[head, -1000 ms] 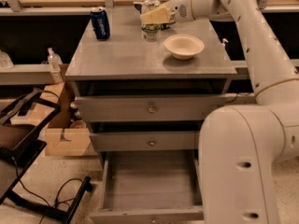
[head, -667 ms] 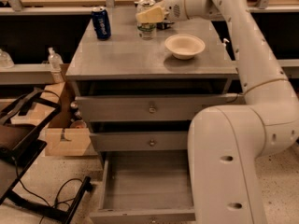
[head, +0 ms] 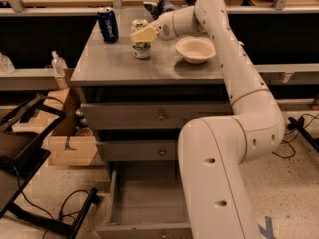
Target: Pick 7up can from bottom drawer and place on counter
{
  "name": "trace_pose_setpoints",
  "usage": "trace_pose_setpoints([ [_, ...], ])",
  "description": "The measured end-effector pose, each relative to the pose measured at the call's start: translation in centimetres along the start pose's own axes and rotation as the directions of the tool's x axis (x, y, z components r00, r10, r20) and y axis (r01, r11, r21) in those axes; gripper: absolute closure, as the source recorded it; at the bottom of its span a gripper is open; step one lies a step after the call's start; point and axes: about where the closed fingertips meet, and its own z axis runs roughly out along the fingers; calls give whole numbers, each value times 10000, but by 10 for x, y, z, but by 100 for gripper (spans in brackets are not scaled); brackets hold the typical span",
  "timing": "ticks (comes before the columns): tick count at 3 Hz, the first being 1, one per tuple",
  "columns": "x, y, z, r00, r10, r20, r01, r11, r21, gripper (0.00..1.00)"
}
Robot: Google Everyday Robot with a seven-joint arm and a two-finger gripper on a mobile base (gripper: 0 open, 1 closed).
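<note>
Gripper point(head: 143, 34), pale yellow at its tip, sits against the upper side of the 7up can point(head: 141, 49), reaching in from the right on a long cream arm point(head: 234, 73). Can't tell whether it's clamped on the can or has already let go.

7up can stands upright on the counter point(head: 114, 66), toward the front, approx. mid-width. It's a small whitish-silver cylinder w/ green marks and a silver lid. A similarly tall dark blue can point(head: 107, 25) stands near it on the left. A shallow cream bowl point(head: 196, 49), round and smooth, sits just beside the arm on the right. Bottom drawer point(head: 144, 198) is pulled out, w/ plain grey floor showing and no can visible in it. Task looks nearly done.

Risks, as a judgement:
- Thin, light can w/ slick sides. If the gripper pulls away sideways while touching it, the can could tip and roll across the counter.
- A release before the base sits flat would make it wobble.
- Arm passes close over the bowl, so a low retreat could nudge it.
- Blue can is close enough to be knocked if the 7up can topples left.

Counter is flat matte grey, lightly scuffed. Drawer fronts are grey w/ small round knobs.
</note>
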Motion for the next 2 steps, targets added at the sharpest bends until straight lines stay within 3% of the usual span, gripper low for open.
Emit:
trace_pose_setpoints([
  [1, 16, 1, 17, 9992, 360, -145, -363, 9990, -249, 74],
  [2, 12, 1, 16, 9993, 359, -144, -363, 9990, -248, 51],
])
